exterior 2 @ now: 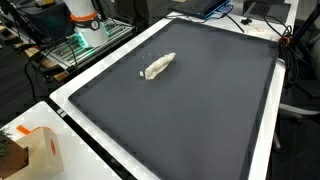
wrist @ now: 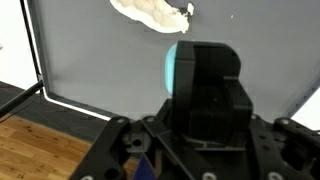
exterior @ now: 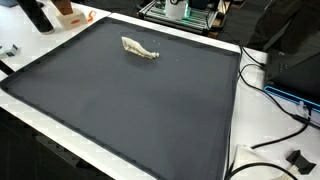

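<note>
A cream dough-like lump lies alone on the large dark grey mat [exterior: 130,110], toward its far side; the lump [exterior 2: 158,67] shows in both exterior views. In the wrist view the same lump [wrist: 150,12] sits at the top edge, well ahead of my gripper [wrist: 205,90]. Only the gripper's black body with a light-blue object in its grip shows there. Its fingers are hidden, so how far it is open or shut is unclear. Nothing touches the lump.
The mat rests on a white-edged table [exterior 2: 75,110]. A cardboard box [exterior 2: 35,150] stands at one corner. Cables [exterior: 270,95] and a black device [exterior: 300,65] lie beside the table. Green-lit electronics [exterior 2: 80,42] sit past the far edge. Wooden floor [wrist: 40,150] lies below.
</note>
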Action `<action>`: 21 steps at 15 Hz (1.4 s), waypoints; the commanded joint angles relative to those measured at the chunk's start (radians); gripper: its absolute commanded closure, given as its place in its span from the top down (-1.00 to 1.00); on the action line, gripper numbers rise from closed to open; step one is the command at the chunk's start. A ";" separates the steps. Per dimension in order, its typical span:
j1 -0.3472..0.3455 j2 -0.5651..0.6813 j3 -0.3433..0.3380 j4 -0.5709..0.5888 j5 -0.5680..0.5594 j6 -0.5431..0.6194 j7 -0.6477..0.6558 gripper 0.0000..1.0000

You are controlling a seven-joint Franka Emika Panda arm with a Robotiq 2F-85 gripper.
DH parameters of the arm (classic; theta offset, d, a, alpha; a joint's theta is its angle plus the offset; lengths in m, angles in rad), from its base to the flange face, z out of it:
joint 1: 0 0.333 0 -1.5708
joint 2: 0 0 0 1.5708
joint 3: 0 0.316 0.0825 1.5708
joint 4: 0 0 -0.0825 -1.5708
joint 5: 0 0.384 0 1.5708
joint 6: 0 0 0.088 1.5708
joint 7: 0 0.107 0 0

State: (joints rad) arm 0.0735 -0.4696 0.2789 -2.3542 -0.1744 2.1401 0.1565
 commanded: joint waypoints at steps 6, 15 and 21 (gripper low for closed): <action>0.021 0.003 -0.017 0.002 -0.011 -0.003 0.009 0.00; 0.060 0.074 -0.287 -0.014 0.309 0.176 -0.319 -0.50; 0.097 0.180 -0.493 -0.013 0.770 0.176 -0.722 -0.50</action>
State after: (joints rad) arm 0.1358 -0.3305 -0.1402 -2.3639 0.4080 2.3267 -0.4200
